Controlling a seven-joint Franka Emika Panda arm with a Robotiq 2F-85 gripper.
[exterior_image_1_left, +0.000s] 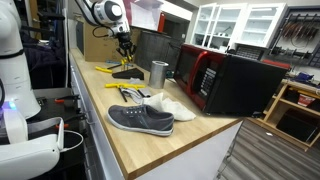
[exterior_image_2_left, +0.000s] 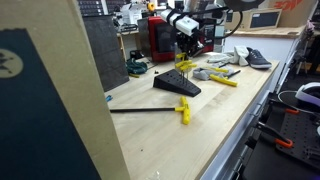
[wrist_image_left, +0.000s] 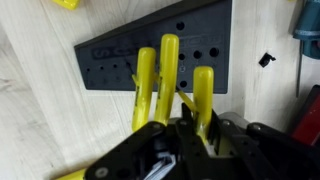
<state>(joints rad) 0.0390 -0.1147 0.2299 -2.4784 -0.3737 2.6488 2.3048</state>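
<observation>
The pincer (wrist_image_left: 178, 118) is clenched on the right yellow handle (wrist_image_left: 167, 70), which stands directly below it beside two like handles in the black holed rack (wrist_image_left: 110, 60), towards the far end of the wooden surface (exterior_image_1_left: 150, 140).

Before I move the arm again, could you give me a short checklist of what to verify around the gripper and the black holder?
1. Grip: the gripper is closed on the right yellow handle: ok.
2. Side room: the left yellow handle and the middle yellow handle stand very close to the fingers: not ok.
3. Black holder lies flat on the wooden counter, directly below the gripper: ok.
4. Free holes are visible in the holder: ok.
5. Tip of the held tool seated in a hole: cannot tell, it is hidden.
6. Metal cup stands apart from the holder: ok.
</observation>
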